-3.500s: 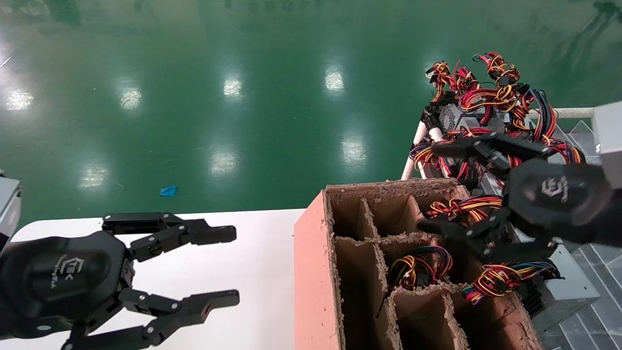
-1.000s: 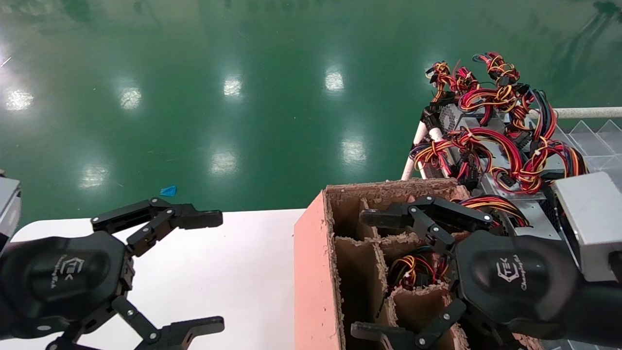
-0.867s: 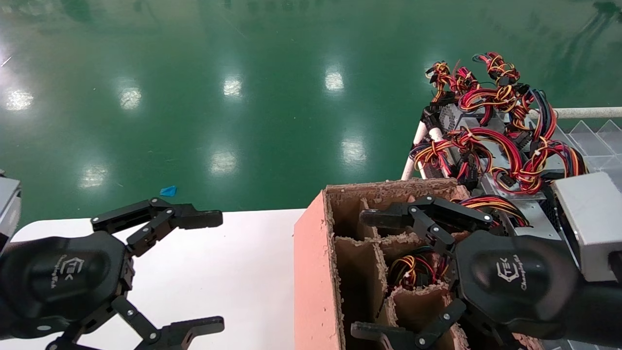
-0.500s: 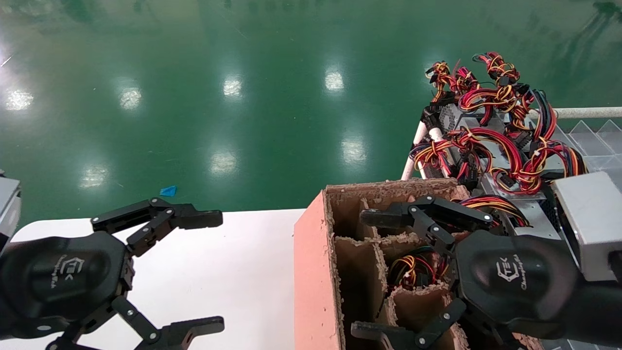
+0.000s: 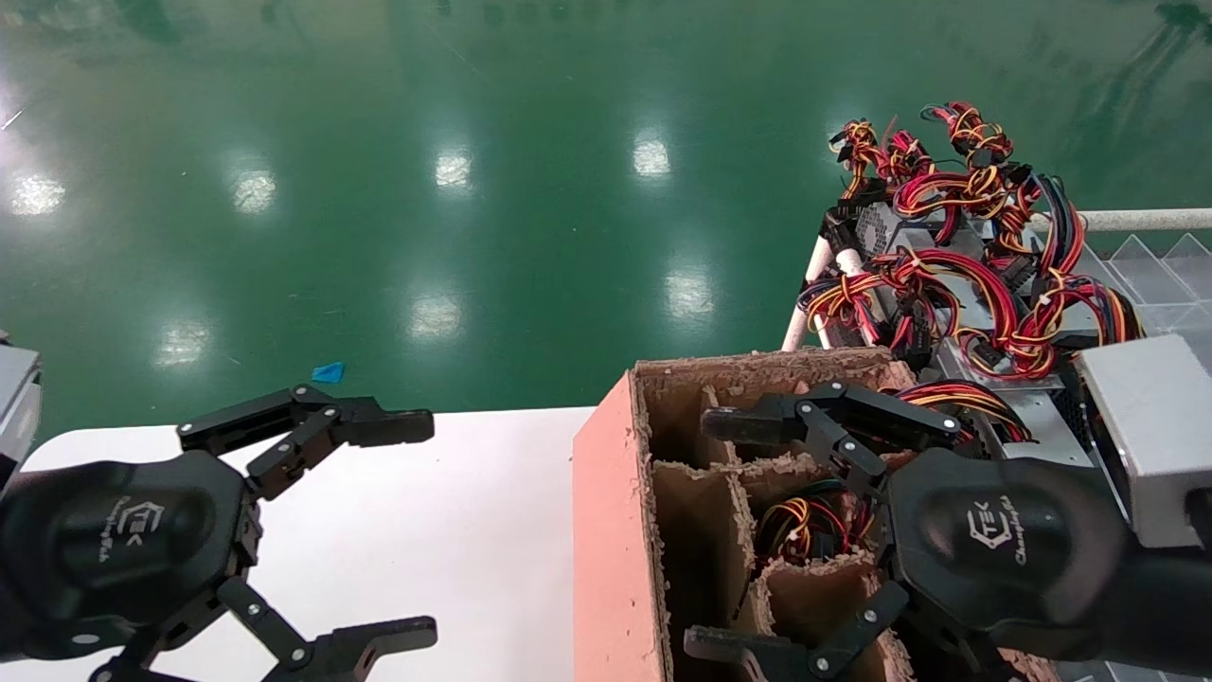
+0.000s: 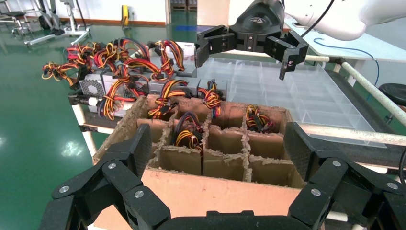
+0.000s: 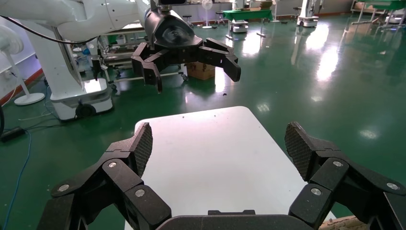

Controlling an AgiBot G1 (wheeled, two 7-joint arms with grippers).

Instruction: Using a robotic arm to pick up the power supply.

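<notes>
White table [image 5: 454,511], glossy green floor [image 5: 473,189]

Your right gripper [image 5: 724,535] housing hides the cardboard box [image 5: 611,530] cells at four o'clock. The box runs off the frame at six, so you can't see its base.

The head camera looks forward and down over the white tabletop [image 5: 454,511] and the divided cardboard box [image 5: 615,530]. Each wrist camera sits close behind its own jaws: the left faces the box [image 6: 215,143], the right the tabletop [image 7: 215,148].
</notes>
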